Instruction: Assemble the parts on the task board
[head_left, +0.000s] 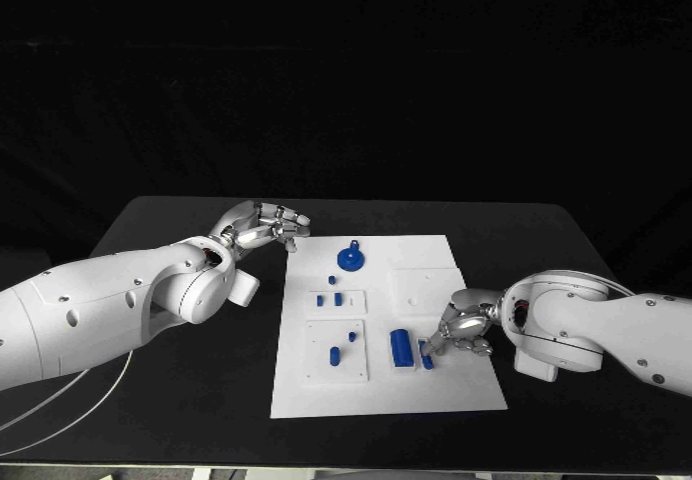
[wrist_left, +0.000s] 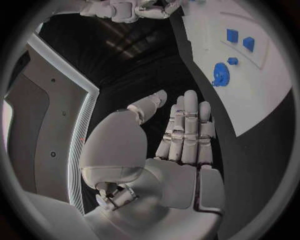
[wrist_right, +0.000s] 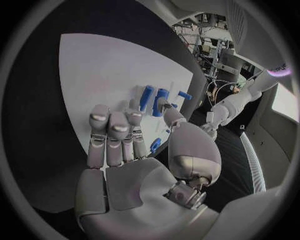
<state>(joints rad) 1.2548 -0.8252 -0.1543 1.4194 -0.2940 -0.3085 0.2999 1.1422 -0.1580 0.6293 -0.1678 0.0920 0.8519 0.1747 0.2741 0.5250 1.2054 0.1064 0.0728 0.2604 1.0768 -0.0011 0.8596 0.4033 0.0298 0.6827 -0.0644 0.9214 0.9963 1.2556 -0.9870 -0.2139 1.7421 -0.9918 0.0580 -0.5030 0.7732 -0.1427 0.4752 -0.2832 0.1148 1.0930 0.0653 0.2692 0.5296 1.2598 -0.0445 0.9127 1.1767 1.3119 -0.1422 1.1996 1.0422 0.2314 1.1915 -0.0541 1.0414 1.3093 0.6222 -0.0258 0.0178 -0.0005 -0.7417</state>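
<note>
The right hand (head_left: 459, 330), fingers apart and holding nothing, hovers just beside the blue block (head_left: 401, 347) on the white board (head_left: 389, 400). Best close squarely around it. The left hand (head_left: 267, 225) waits empty off the board's far corner.

this is looking like a robotics lab. a black tabletop (head_left: 173, 225) is standing against a black backdrop (head_left: 346, 90), and it is carrying a white task board (head_left: 433, 390) set with small blue parts (head_left: 351, 260), a bench test rig rather than anything domestic. in the right wrist view, racks of equipment (wrist_right: 209, 35) with hanging cables (wrist_right: 219, 82) are showing in the room beyond the tabletop's edge.
</note>
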